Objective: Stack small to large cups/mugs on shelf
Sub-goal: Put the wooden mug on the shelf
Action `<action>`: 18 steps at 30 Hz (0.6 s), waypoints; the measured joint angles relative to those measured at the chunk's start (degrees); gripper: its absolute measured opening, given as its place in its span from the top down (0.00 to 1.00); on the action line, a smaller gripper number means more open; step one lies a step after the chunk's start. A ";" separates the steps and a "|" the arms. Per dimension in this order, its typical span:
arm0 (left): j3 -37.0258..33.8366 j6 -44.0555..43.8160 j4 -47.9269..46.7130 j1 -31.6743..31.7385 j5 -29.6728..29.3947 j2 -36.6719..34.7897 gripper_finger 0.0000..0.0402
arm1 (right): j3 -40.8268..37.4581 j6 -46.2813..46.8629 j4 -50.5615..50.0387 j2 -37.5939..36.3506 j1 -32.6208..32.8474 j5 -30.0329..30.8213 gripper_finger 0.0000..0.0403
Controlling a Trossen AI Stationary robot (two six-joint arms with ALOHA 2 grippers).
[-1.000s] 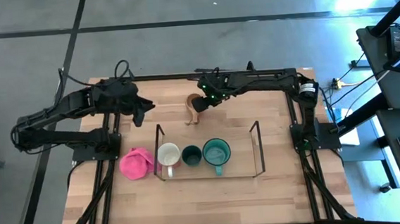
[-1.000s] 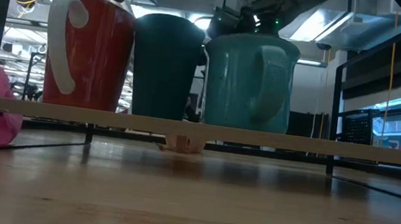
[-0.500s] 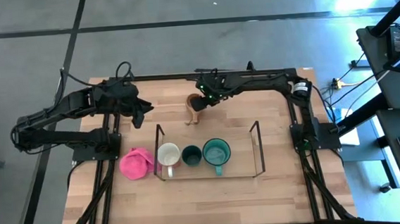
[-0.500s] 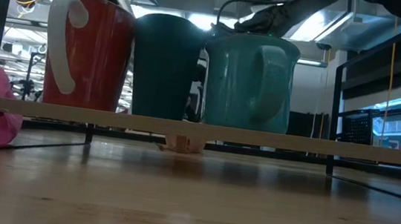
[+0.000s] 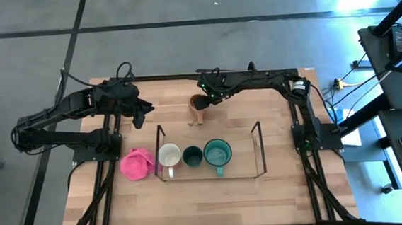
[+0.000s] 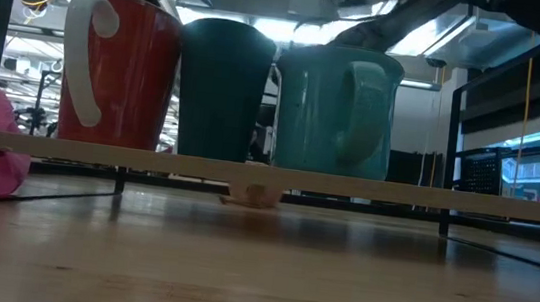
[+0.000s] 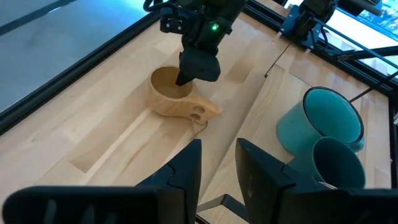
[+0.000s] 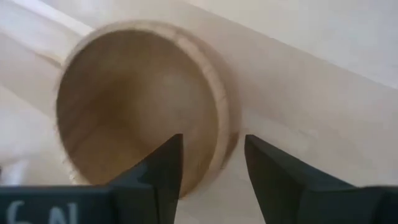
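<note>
The right gripper (image 8: 208, 168) has come down over the last second onto the wooden cup (image 8: 140, 106). Its fingers are parted and straddle the cup's rim: one finger stands inside the bowl, the other outside the wall, so the wall sits in the gap between them. They have not pinched it yet, with space visible on both sides of the rim. A second ago the gripper hung higher above the cup; now the left wrist view shows it dipped right into the bowl. I judge the grasp is about to close, and the cup is the last piece to go up.

The cup itself has shifted slightly to the right. It sits on the table under the gripper, its long handle pointing toward the shelf (image 5: 259, 151).

Farther out from the gripper, on the shelf, stand the teal mug (image 5: 217, 152), the green cup (image 5: 192, 156) and the white-rimmed mug (image 5: 168, 156), all in one row, unchanged.

The left gripper (image 7: 217, 165) waits well off to the side of the cup, fingers slightly spread and empty.
</note>
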 joint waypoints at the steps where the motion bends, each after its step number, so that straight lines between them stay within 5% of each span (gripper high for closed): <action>1: 0.00 -0.06 -0.02 0.00 0.00 0.00 0.77 | 0.00 -0.25 -0.43 0.03 -0.20 0.02 0.59; 18: 0.00 -0.50 -0.39 0.00 -1.49 -0.02 0.77 | -0.07 -3.24 -4.25 0.01 -2.15 -2.51 0.90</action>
